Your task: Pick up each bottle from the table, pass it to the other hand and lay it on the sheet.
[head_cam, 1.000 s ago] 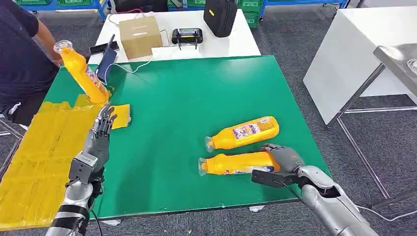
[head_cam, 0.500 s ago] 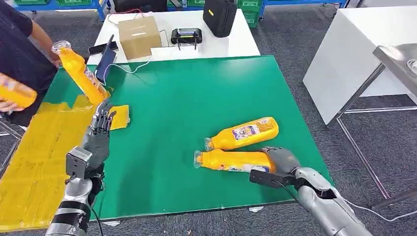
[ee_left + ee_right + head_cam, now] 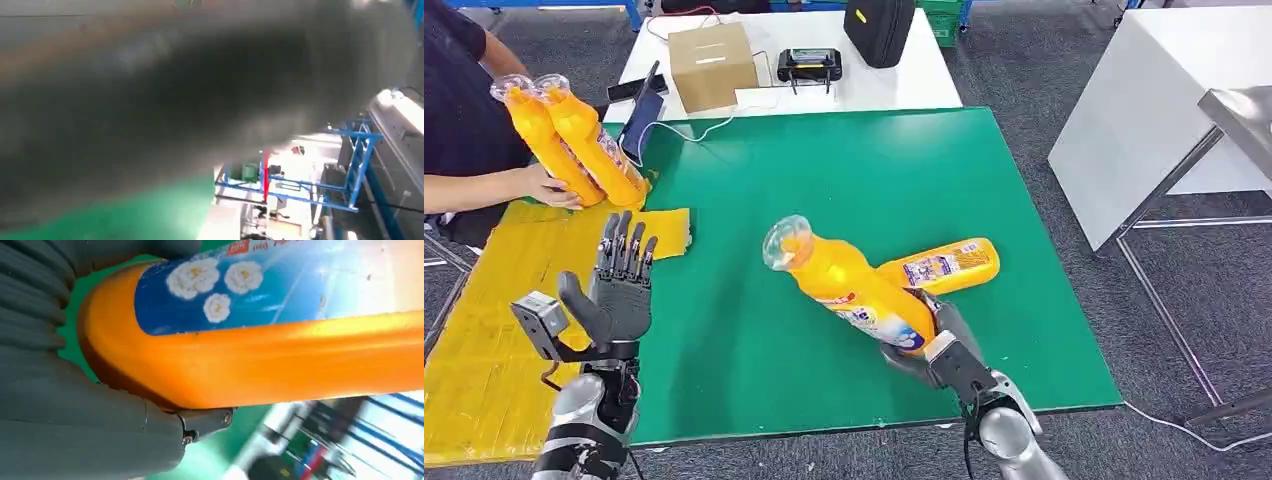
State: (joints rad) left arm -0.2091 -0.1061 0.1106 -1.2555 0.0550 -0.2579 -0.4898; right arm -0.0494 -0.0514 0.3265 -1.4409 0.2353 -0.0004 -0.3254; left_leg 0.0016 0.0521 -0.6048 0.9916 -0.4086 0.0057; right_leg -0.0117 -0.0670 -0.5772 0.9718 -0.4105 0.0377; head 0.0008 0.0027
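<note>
My right hand grips the lifted bottle near its base, and the bottle leans up and toward my left side, with the cap end high above the green mat. In the right wrist view I see the orange body and its blue label lying across the palm, but I cannot see how far the fingers wrap around it. I think the hold is low on a long bottle, so the heavy upper part could turn in my palm and slip out during the pass.

My left hand is open, with the fingers apart and pointing up, well apart from the bottle. The left wrist view is too blurred to help me. If I bring the two hands together too fast, the left fingers may hit the bottle neck and not close around it, and then the bottle can fall on the mat.

A second bottle lies on the mat just behind my right hand; a low swing could knock it and make it roll.

On the yellow sheet, a person's hand holds one more bottle, and another stands beside it. My left arm must reach this area, so a collision with this hand is possible.
</note>
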